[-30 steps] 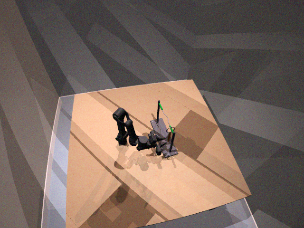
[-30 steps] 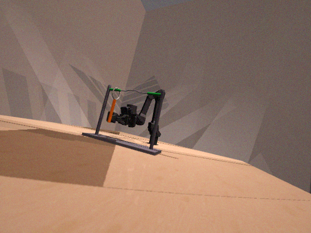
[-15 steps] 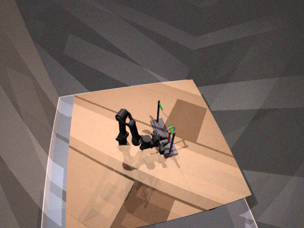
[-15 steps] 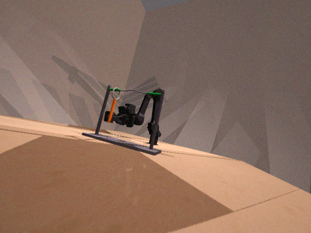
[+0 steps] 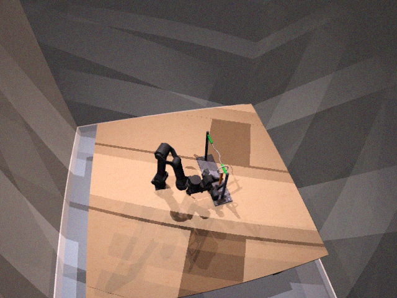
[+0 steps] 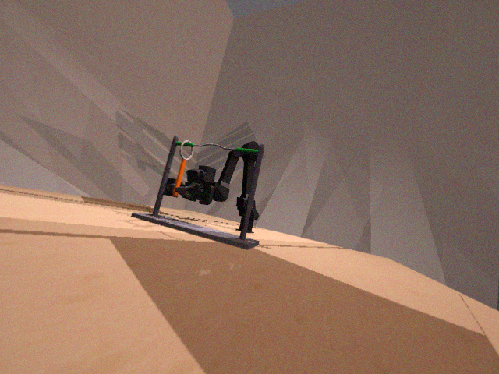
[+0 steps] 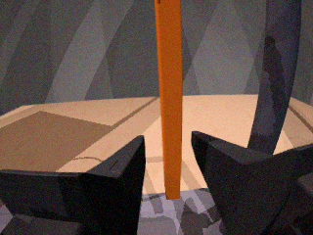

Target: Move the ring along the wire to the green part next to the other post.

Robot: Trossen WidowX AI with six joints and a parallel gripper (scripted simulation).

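Wrist view shows the orange handle hanging straight down in the gap between the two dark fingers of the hand. Its bottom tip sits below the fingertips. I see a thin gap on each side, so the hand is partly open and holds nothing yet.

Up at 12 o'clock from the handle is the ring. It hangs on the green part of the wire, just beside the near post. In the wrist view that post stands at 2 o'clock from the handle, close to the right finger. The thin grey wire runs off toward 3 o'clock in the exterior view, over to the other green part and the far post.

The step now, I think, is to grab the handle. To do it well, the hand should go a bit more forward so the handle sits deep between the fingers, not just at the tips. It should stay in the middle, so both fingers touch at the same time and the handle does not swing. Then it should squeeze slowly. The right finger must not bump the post hard. The ring should stay on the green bit while the hand closes.

The base plate rests on the worktop.
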